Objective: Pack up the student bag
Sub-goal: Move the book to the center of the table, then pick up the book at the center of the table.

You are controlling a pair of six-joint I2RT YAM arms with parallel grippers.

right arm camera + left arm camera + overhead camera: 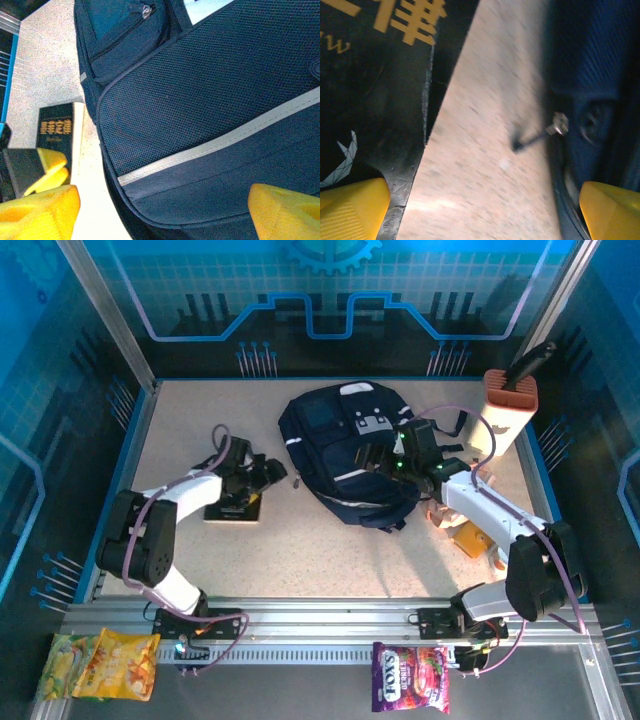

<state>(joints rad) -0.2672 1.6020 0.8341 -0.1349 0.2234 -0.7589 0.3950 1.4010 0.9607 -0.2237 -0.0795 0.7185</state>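
1. The student bag [350, 455] lies flat in the middle of the counter [300, 550], with its grey-white buckle patches toward the far side.
2. The left claw [482, 215] hangs low over bare counter, between a dark book [233, 510] with yellow lettering and the bag's left edge. Its yellow fingers [355, 207] stand wide apart with nothing between them.
3. A small zipper pull [540, 134] trails from the bag onto the counter just ahead of that claw.
4. The right claw [162, 215] is over the bag's mesh panel and pale stripe on its right side. Its fingers are spread wide and grip nothing; I cannot tell whether they touch the fabric.
5. A tall orange-topped container [510, 410] stands near the bag's far right.
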